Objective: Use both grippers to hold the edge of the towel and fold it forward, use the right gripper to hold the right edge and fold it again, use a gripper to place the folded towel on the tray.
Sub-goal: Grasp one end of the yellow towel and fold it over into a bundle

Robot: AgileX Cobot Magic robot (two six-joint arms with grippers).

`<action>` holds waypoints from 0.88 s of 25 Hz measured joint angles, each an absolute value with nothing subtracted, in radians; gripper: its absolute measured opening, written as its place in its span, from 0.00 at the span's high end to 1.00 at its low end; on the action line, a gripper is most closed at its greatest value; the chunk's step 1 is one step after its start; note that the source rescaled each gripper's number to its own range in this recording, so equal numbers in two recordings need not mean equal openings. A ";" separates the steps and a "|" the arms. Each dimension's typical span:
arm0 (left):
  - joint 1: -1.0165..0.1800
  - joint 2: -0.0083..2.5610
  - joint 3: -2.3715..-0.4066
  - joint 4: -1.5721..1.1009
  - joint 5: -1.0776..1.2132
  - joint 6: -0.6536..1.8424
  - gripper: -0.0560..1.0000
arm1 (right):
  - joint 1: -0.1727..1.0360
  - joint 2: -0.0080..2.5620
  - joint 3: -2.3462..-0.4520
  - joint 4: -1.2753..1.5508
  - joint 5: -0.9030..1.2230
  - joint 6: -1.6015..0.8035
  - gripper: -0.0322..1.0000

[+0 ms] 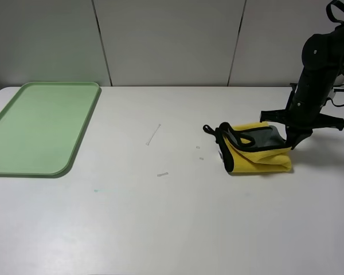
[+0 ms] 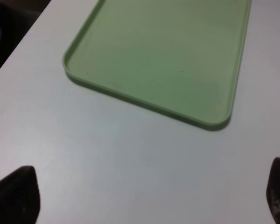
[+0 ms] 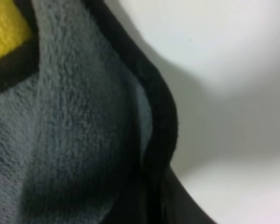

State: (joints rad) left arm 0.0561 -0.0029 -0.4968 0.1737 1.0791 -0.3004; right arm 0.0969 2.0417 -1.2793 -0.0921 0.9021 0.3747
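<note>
My right pincer (image 1: 292, 143) closes on the right-hand edge of the towel (image 1: 255, 150), far across the tabletop (image 1: 172, 229) from the tray (image 1: 80, 140).

The pincer's tips are lost against the cloth in the high view. My right wrist view is a blurred close-up of grey plush and the black binding (image 3: 161, 107), which runs down into a dark shape I cannot make out clearly. The towel lies bunched, grey reverse on top and yellow below. Its long axis runs side to side, and its corner loop (image 1: 208, 129) points toward the tray. My left pincer (image 2: 147, 196) is out of the high view. Only its two fingertips (image 2: 14, 196) show, cut off at the frame corners, spread wide and holding nothing, with the tray's near corner beyond them. The tray's left end is cropped in the high view.
</note>
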 joint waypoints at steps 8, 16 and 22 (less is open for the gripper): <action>0.056 -0.003 -0.497 0.174 1.079 -0.300 0.03 | 0.097 2.021 -1.279 -0.093 0.892 0.363 0.97; 0.056 -0.003 -0.497 0.174 1.079 -0.300 0.03 | 0.097 1.958 -1.351 -0.096 0.891 0.360 0.97; 0.056 -0.003 -0.497 0.174 1.079 -0.300 0.03 | 0.137 1.957 -1.382 -0.067 0.903 0.323 0.97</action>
State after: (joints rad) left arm 0.0561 -0.0029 -0.4968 0.1737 1.0791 -0.3004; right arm 0.1373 1.9568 -1.3817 -0.0668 0.9032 0.3231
